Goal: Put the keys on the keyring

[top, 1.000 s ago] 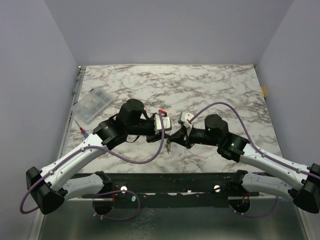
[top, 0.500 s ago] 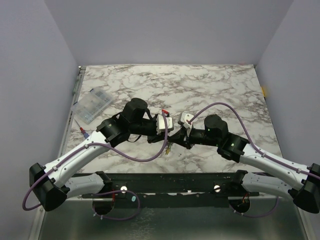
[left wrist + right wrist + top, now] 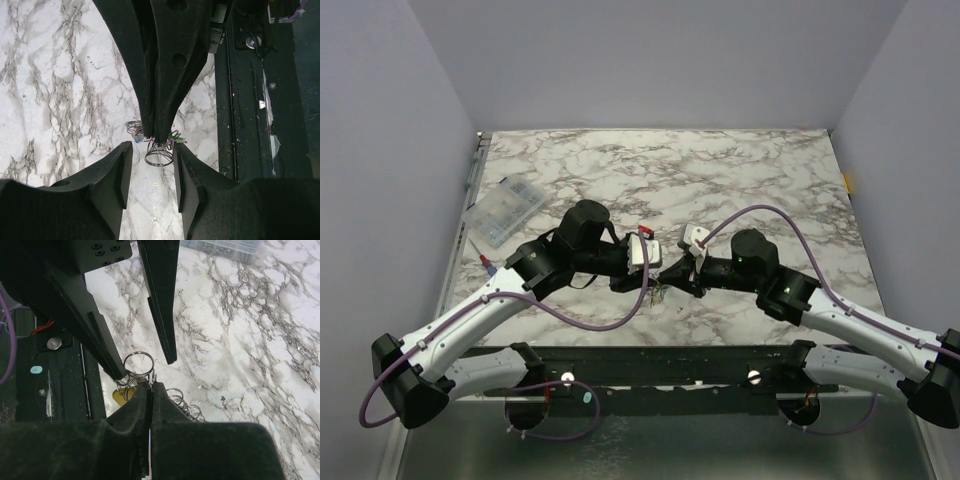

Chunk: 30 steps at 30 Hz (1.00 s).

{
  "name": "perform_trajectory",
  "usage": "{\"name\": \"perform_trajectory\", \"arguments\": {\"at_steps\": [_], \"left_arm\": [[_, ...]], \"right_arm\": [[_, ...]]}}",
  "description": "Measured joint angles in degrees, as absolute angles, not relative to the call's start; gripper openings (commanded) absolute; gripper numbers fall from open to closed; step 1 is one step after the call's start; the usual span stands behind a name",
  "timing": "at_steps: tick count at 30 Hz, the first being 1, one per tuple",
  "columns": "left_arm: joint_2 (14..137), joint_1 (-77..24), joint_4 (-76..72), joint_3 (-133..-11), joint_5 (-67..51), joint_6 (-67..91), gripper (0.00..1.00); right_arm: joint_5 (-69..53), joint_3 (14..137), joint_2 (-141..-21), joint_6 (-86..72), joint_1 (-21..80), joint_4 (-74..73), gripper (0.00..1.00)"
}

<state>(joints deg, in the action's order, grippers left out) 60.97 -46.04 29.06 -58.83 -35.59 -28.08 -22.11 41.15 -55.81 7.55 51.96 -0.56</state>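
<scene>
Thin round wire keyring [image 3: 139, 353] — glossy veined marble table [image 3: 240, 340].

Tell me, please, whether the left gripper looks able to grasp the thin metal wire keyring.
Probably yes: the left gripper is open and the thin metal wire keyring sits between its fingers, nothing blocking. The shut right gripper pinches the ring's far edge, so room is tight.

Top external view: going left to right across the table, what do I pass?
clear compartment box → white block on the left wrist → keys → white block on the right wrist → yellow tab at the table's right edge
</scene>
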Motion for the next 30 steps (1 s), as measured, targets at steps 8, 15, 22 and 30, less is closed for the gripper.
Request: {"name": "perform_trajectory", "arguments": {"at_steps": [8,15,22,30], "left_arm": [[62.85,-46.15,28.38,-58.59,-36.73,-28.45,0.31],[64.07,-46.26,28.38,-58.59,-37.36,-28.56,0.43],[61.71,-46.26,28.4,-60.51,-35.03,-28.53,0.42],[62.3,-46.26,26.35,-61.52,-32.38,-28.4,0.41]], "right_arm": [[-22.24,41.15,-55.37,7.55,51.96,-0.58,0.01],[-22.22,41.15,-55.29,7.57,51.92,-1.56,0.01],[-23.03,41.15,-55.27,7.55,52.07,-1.48,0.01],[-23.22,41.12,-55.4,7.55,52.23,-1.34,0.01]]}}
